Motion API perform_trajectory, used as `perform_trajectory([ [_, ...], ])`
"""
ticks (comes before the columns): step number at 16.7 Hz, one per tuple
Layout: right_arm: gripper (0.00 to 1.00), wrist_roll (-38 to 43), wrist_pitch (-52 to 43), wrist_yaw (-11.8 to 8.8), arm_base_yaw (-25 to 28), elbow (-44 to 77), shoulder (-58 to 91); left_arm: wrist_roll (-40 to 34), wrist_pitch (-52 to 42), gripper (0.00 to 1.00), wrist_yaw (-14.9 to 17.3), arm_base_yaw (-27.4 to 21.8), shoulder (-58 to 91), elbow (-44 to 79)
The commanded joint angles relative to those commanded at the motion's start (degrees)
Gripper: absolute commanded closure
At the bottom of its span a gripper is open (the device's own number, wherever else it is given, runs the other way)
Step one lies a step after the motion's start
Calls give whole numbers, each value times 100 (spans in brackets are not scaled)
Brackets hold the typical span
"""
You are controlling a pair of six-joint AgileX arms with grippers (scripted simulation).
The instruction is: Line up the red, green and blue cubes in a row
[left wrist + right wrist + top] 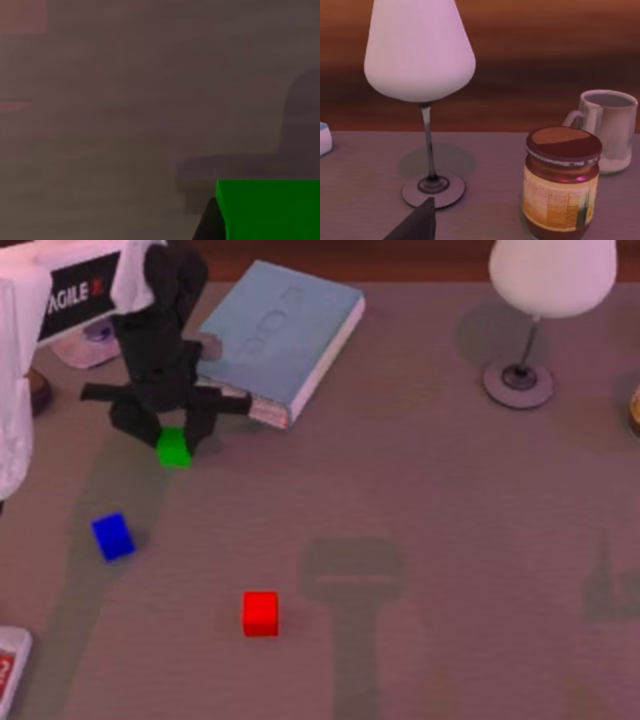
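In the top view our left gripper (172,437) sits in the upper left of the frame, pointing down at the grey-brown tabletop (450,540), with its dark fingers on either side of the small bright green cube (174,448). The fingers appear to touch the cube's sides, so we read the gripper as closed on it. The left wrist view shows the same green cube (270,210) filling the lower right corner of that picture, with one dark finger (210,222) against its edge.

The small deep blue cube (113,536) lies on the tabletop in the left part of the frame, below the green one and apart from it. The small bright red cube (261,613) lies lower still, near the bottom centre, well apart from both.

Just to the right of the left gripper rests a pale-blue hardcover book (280,335), lying flat at an angle in the upper middle. A tall white-bowled wine glass (535,300) stands in the upper right.

Our right gripper is out of the top view, and we cannot tell its state. Its wrist view shows the wine glass (422,60), a brown-lidded glass jar (562,182) and a pale mug (607,127).
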Motion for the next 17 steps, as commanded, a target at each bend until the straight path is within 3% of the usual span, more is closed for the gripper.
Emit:
perform_trajectory([
  [4,0,0,0,0,0,0,0,21,-267,100,-23,3,-145,254],
  [10,0,0,0,0,0,0,0,5,-1396,100,-17,99,-342,1153],
  [17,0,0,0,0,0,0,0,-192,-1373,100,-28,-131,-442,1034],
])
